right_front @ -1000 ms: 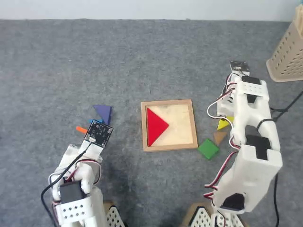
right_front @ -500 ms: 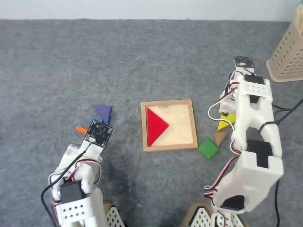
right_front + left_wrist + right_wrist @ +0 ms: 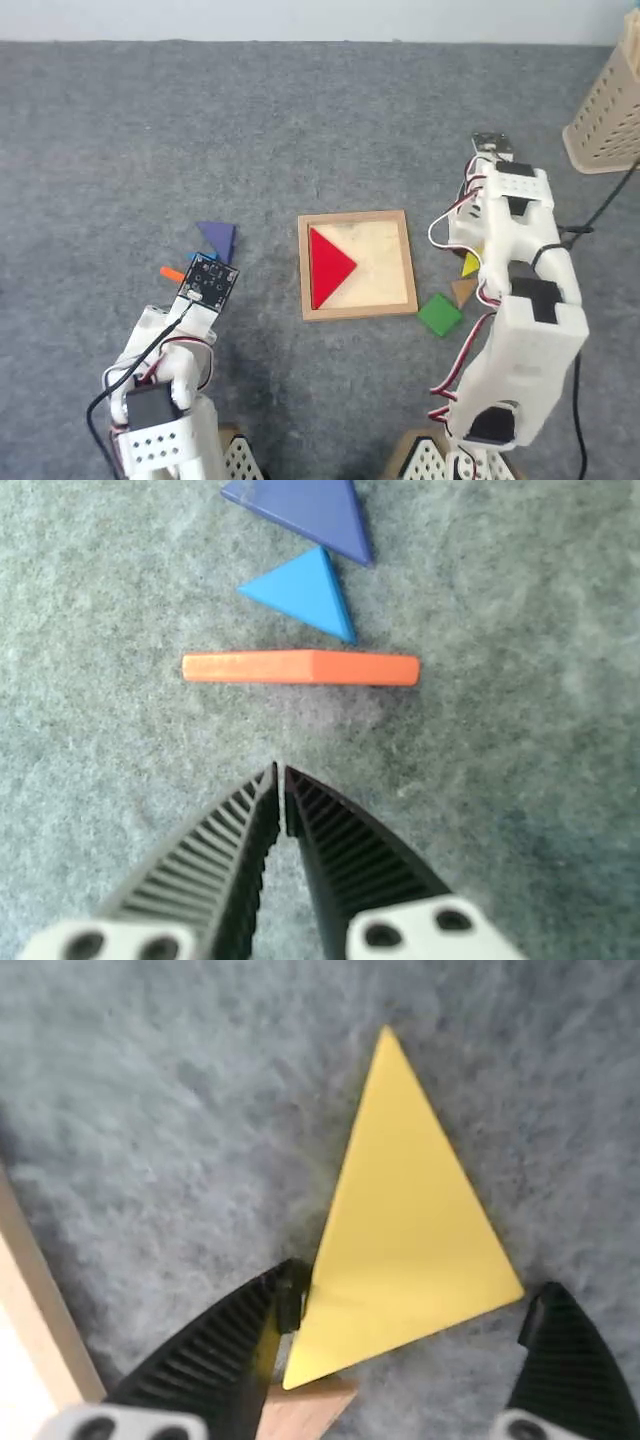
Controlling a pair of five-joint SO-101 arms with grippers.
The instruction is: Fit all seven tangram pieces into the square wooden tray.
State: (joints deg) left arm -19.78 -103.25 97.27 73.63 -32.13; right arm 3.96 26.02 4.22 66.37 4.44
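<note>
Square wooden tray [image 3: 352, 215] sat approx. mid-surface on grey felt surface [image 3: 300, 120]. One piece was in it: red triangle [image 3: 328, 266], lying flat against the tray wall on the left arm's side; rest of tray floor bare wood.

R side of tray, loose on surface: green square [image 3: 440, 314] just off the tray's near corner; brown triangle [image 3: 464, 290] just beside it; yellow triangle [image 3: 405, 1210] next past the brown one, partly under the R arm in the high view.

R tool [image 3: 415, 1305]: released, jaws spread wide and straddling the yellow triangle's broad end. One fingertip [image 3: 290, 1300] was at the piece's edge, the other stood just off its far corner. Contact could not be confirmed. Piece lay flat on surface, not lifted. Brown triangle's tip showed just beside the yellow one, near the tool base.

L side of tray, well apart from it: purple triangle [image 3: 305, 505], blue triangle [image 3: 300, 592], orange piece [image 3: 300, 667], in a row, close to each other but not touching. Orange piece stood on edge, nearest the tool.

L tool [image 3: 280, 780]: clenched, jaws together w/ nothing between, tips over bare surface, near the orange piece but apart from it.

Beige perforated basket [image 3: 610, 110] at far R edge of surface.
</note>
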